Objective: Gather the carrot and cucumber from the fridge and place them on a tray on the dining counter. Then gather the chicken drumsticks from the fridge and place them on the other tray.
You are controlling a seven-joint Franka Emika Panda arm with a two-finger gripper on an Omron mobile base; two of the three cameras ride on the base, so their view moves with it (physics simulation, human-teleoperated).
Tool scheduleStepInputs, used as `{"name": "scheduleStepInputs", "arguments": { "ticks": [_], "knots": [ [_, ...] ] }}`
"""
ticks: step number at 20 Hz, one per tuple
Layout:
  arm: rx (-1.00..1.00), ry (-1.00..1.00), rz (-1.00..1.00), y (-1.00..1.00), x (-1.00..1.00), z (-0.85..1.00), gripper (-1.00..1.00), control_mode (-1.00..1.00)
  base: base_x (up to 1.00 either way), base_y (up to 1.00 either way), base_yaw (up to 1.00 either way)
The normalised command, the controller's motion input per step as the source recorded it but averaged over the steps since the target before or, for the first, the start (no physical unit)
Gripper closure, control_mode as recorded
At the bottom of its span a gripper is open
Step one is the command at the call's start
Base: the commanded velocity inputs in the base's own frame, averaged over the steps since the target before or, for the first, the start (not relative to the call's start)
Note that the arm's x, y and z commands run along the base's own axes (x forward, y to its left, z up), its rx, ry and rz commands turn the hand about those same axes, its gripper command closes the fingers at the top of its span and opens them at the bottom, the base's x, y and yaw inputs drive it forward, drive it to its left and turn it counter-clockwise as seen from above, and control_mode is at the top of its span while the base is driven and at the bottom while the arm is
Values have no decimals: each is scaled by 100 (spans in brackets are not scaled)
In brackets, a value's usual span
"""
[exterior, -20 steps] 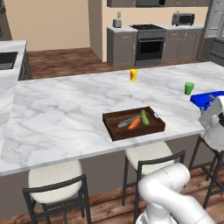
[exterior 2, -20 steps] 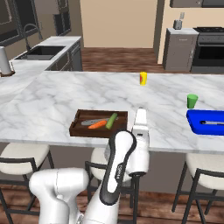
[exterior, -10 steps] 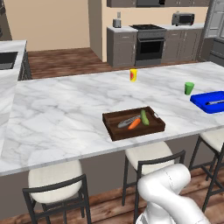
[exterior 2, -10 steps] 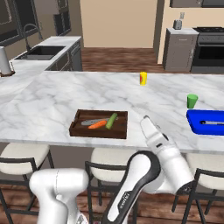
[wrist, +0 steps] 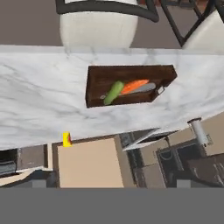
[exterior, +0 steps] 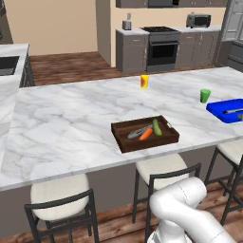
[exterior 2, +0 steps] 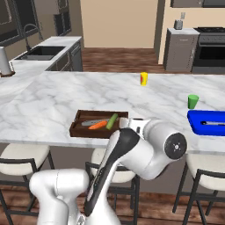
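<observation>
Two trays (exterior: 124, 141) (exterior: 220, 110), one carrot (exterior: 145, 134), one cucumber (exterior: 156, 127), two cups (exterior: 144, 81) (exterior: 205, 95).

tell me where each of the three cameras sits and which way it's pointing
Left base view: behind the arm's left, facing the counter; white arm lower right.
Right base view: behind its right, same counter; arm fills the foreground.
Hand view: on the hand, rolled upside down, above the counter.
All three share the wooden tray with carrot and cucumber.
</observation>
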Motion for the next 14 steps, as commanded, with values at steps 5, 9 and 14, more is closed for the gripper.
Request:
{"name": "scheduleStepInputs", "arguments": {
  "ticks": [5, 9, 14],
  "knots": [
    [-51, 24, 0, 90, 0, -6, -100, -100, 0, 0, 0],
    [-23, 18, -3, 66, 0, -24, -100, -100, 0, 0, 0],
    [-22, 27, -2, 71, 0, -51, -100, -100, 0, 0, 0]
  ]
}}
